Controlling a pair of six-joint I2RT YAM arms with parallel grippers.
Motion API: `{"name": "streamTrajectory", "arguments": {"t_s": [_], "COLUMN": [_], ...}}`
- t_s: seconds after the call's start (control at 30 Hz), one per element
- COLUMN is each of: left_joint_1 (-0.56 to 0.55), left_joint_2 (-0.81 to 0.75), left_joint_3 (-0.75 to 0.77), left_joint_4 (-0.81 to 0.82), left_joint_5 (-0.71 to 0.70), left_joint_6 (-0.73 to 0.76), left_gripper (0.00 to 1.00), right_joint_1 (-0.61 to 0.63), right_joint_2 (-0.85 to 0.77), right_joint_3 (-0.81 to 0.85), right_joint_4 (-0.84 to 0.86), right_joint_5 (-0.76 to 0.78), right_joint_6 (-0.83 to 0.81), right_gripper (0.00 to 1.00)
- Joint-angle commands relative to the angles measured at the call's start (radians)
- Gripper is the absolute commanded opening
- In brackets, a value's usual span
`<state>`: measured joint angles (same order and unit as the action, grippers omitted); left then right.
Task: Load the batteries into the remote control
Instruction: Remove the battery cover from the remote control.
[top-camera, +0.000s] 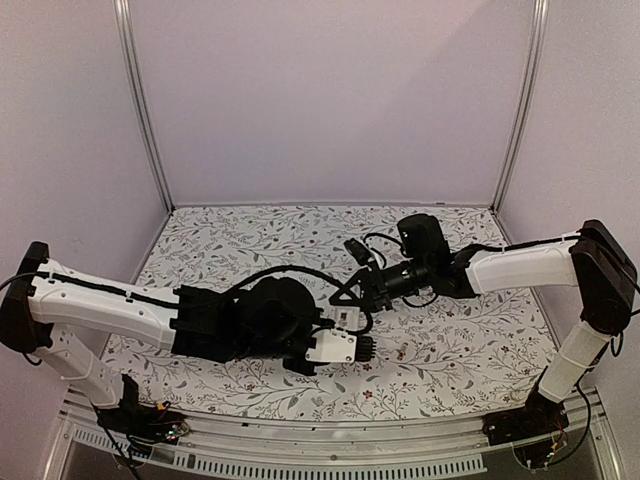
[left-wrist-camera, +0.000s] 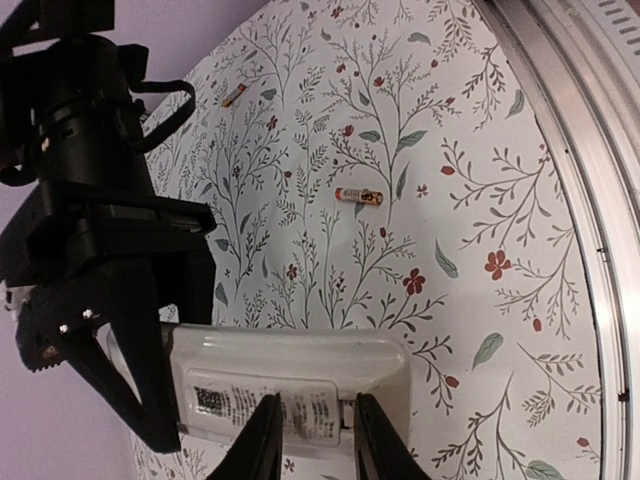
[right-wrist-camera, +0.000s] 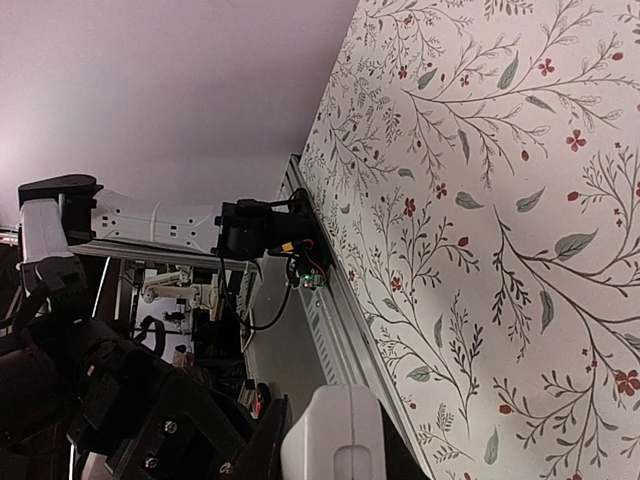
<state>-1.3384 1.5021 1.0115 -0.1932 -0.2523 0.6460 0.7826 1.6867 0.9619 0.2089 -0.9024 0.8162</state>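
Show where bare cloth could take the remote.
Free: cloth along the back wall, and the strip by the front rail. Crowded: centre, where right fingers grip the remote and left fingers are at its battery cover, batteries lying just beyond.

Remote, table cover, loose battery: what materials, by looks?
Remote: white plastic, a smooth moulded shell with a soft sheen. Table cover: printed cloth or vinyl, matte floral pattern; can't tell which. Battery: likely metal under a glossy reddish-gold wrap.

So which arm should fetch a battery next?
Left, probably. The left gripper is only at the remote's battery cover; the right gripper holds the remote's end, though the batteries lie on the cloth beyond, toward its side.
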Motion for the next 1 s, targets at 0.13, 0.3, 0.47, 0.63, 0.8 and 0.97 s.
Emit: {"name": "streamTrajectory", "arguments": {"t_s": [0.13, 0.3, 0.47, 0.63, 0.8, 0.97], "left_joint_1": [-0.014, -0.022, -0.024, -0.024, -0.024, -0.021], "left_joint_2": [-0.069, -0.075, -0.081, -0.076, -0.062, -0.043], "left_joint_3": [-0.049, -0.055, -0.057, -0.061, -0.08, -0.085], "left_joint_4": [0.125, 0.131, 0.13, 0.071, 0.063, 0.049], "left_joint_5": [-0.123, -0.126, -0.121, -0.104, -0.12, -0.13], "left_joint_6": [0.056, 0.057, 0.056, 0.04, 0.03, 0.031], "left_gripper": [0.26, 0.26, 0.26, 0.26, 0.26, 0.26], "right_joint_1": [0.011, 0.0, -0.005, -0.02, -0.025, -0.025], "right_joint_2": [0.048, 0.048, 0.051, 0.046, 0.039, 0.033], "right_joint_3": [0.018, 0.017, 0.016, 0.013, 0.017, 0.014], "right_joint_4": [0.02, 0.018, 0.018, 0.02, 0.02, 0.027], "right_joint_5": [-0.05, -0.038, -0.036, -0.036, -0.039, -0.037], "right_joint_6": [0.049, 0.061, 0.063, 0.063, 0.064, 0.066], "right_gripper": [0.0, 0.0, 0.0, 0.0, 0.0, 0.0]}}
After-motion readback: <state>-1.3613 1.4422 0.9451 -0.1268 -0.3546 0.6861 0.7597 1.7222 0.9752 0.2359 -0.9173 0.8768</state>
